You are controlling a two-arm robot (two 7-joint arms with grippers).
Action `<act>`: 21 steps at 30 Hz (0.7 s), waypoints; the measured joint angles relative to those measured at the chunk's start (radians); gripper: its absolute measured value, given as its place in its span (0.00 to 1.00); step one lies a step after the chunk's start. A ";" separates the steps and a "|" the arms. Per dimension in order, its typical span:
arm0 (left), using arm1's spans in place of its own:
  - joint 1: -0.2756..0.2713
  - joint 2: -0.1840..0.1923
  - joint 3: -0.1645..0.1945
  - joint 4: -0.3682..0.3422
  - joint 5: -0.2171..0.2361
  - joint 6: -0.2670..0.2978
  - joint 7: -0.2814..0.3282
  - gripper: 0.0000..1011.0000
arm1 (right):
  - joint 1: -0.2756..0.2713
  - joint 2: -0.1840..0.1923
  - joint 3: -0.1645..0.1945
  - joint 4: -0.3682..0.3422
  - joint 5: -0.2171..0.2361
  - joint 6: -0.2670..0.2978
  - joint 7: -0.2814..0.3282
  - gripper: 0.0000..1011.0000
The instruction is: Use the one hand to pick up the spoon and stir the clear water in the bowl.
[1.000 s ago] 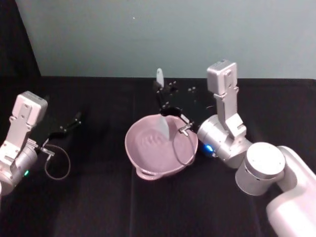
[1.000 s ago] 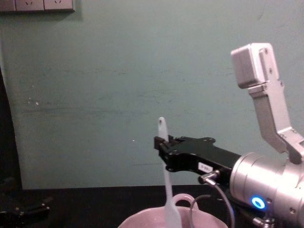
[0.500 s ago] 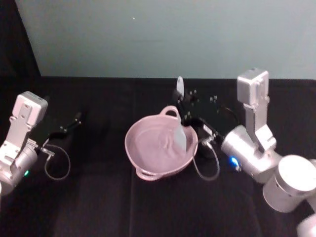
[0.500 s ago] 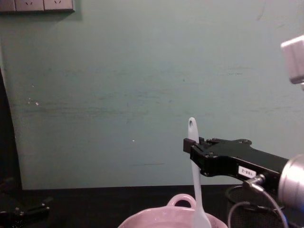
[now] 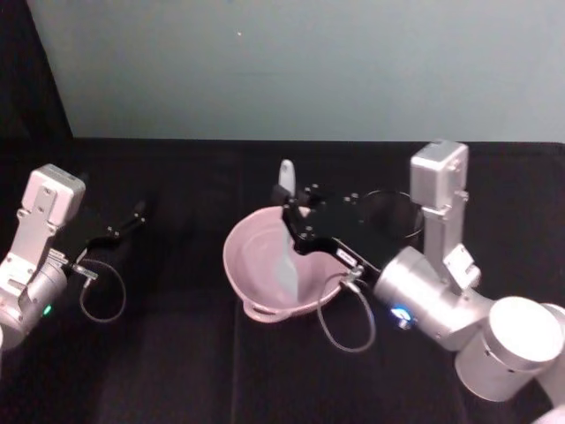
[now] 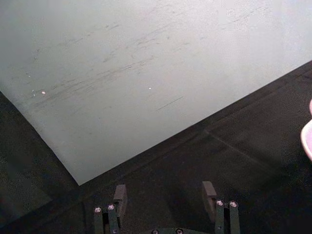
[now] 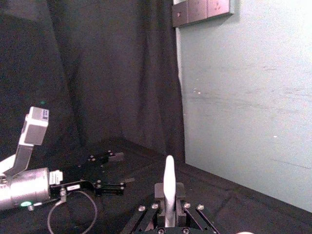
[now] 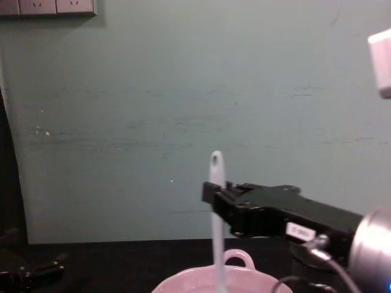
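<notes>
The right gripper (image 5: 291,216), fingers clenched on the white spoon (image 5: 287,252), holds it upright in the pink bowl (image 5: 233,261) mid-bench (image 5: 177,362); the left gripper (image 5: 134,215) rests far left, fingers spread.

One spoon (image 5: 288,258), one bowl (image 5: 232,258), two tools (image 5: 134,215) (image 5: 290,212).
</notes>
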 joint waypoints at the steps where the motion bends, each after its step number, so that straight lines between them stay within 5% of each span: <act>1: 0.000 0.000 0.000 0.000 0.000 0.000 0.000 1.00 | 0.010 -0.008 -0.011 0.013 -0.001 -0.001 -0.001 0.12; 10: 0.000 0.000 0.000 0.000 0.000 0.000 0.000 1.00 | 0.089 -0.072 -0.057 0.135 -0.029 -0.055 -0.015 0.12; 21: 0.000 0.000 0.000 0.000 0.000 0.000 0.000 1.00 | 0.165 -0.135 -0.026 0.278 -0.113 -0.150 -0.101 0.12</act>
